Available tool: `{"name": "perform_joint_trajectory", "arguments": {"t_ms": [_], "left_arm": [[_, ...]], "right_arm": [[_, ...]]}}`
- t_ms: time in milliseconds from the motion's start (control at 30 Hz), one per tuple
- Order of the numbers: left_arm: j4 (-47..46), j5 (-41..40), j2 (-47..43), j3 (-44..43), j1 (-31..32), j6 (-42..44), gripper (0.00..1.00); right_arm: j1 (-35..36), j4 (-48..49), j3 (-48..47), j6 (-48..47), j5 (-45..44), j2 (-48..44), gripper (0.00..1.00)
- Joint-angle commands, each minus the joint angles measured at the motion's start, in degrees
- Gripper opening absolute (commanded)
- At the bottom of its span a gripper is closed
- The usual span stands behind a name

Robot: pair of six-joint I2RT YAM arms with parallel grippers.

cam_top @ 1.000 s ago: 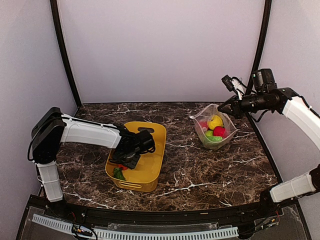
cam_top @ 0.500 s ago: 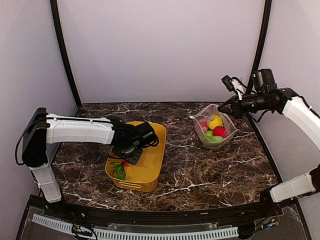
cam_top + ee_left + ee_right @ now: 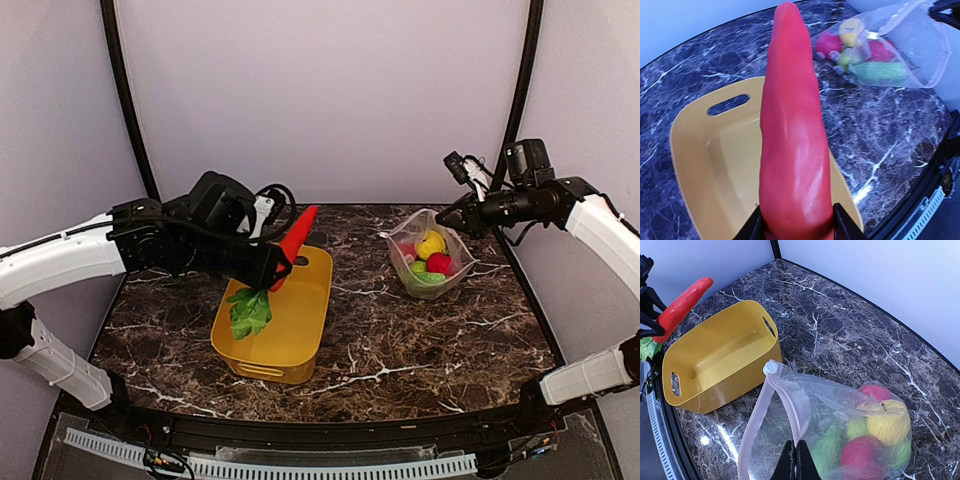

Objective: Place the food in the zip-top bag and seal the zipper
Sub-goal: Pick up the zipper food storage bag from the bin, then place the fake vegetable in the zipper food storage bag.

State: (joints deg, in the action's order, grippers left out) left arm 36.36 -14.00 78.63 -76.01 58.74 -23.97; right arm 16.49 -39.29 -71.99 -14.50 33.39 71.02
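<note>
The worktop (image 3: 400, 340) is dark marble with white veins. A yellow tub (image 3: 300, 335) stands on it directly below the left end effector (image 3: 275, 270). A clear bag (image 3: 412, 228) rests on it just under the right end effector (image 3: 445, 222), well apart from the tub.

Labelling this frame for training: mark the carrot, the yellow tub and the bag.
carrot (image 3: 792, 140), left wrist view, middle of its red body.
yellow tub (image 3: 292, 322), top view, bare inside floor.
bag (image 3: 771, 440), right wrist view, clear side wall.
</note>
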Motion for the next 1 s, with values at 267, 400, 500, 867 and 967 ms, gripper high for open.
{"name": "perform_joint_trajectory", "arguments": {"t_ms": [267, 400, 500, 867, 967], "left_arm": [[-15.25, 27.62, 10.35, -8.14, 5.37, -4.59, 0.28], [-19.69, 34.41, 16.21, -13.05, 5.51, -13.5, 0.25], [-27.06, 39.77, 19.9, -14.6, 5.51, -20.0, 0.24], [-56.67, 42.19, 27.31, -9.03, 4.98, -50.97, 0.25], [-70.92, 39.82, 30.82, -6.68, 4.67, -63.92, 0.23]], "right_arm": [[0.19, 1.0, -0.16, -0.51, 0.03, -0.37, 0.0], [0.19, 0.56, -1.17, -0.41, 0.36, -0.14, 0.0], [0.16, -0.31, -2.62, -0.47, 0.2, -0.13, 0.0], [0.47, -2.02, -5.54, -0.33, 0.31, -0.45, 0.0], [0.69, -2.14, -5.2, -0.48, 0.82, -0.39, 0.0]]}}
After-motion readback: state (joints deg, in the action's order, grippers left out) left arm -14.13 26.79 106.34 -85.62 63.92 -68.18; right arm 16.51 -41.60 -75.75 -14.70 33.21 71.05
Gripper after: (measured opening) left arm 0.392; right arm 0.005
